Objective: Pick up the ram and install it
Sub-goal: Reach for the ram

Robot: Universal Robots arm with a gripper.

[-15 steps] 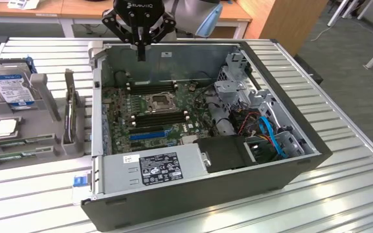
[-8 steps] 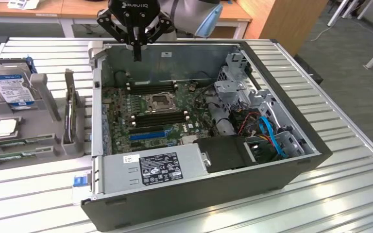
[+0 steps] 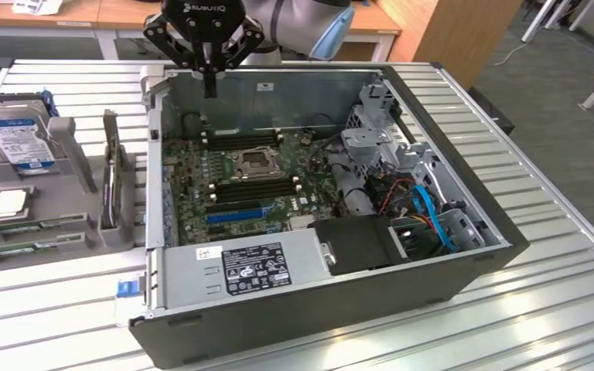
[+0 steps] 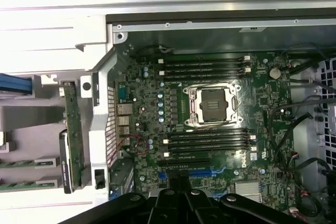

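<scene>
1. Nearest in the exterior view, the open black steel computer case (image 3: pixel 359 309) holds a grey metal power supply (image 3: pixel 245 267) against its near wall. Blue and red cables lie beside the supply, toward the exterior view's right.

2. Just outside the case, at the exterior view's left, stands a grey plastic fixture tray (image 3: pixel 65 207). The ram (image 3: pixel 29 227), a long thin green circuit-board stick, stands on its long edge in one of the tray's near slots, with a second like stick beside it. Farther back the tray carries a square silver processor chip (image 3: pixel 6 202), a dark expansion card (image 3: pixel 112 182) standing on edge and a blue-labelled hard drive (image 3: pixel 18 139).

3. Mid-case, the green motherboard (image 3: pixel 199 197) has long black memory slots (image 3: pixel 250 188) on either side of the silver processor socket (image 3: pixel 253 162). The slots appear unpopulated.

4. Farthest, the black two-finger gripper (image 3: pixel 210 86) hangs above the case's far wall, jaws clenched on nothing, well apart from the ram.

5. Status, as judged: approach to pick-up, with nothing installed. A grasp calls for parted jaws straddling the stick's thin edge at the tray.
</scene>
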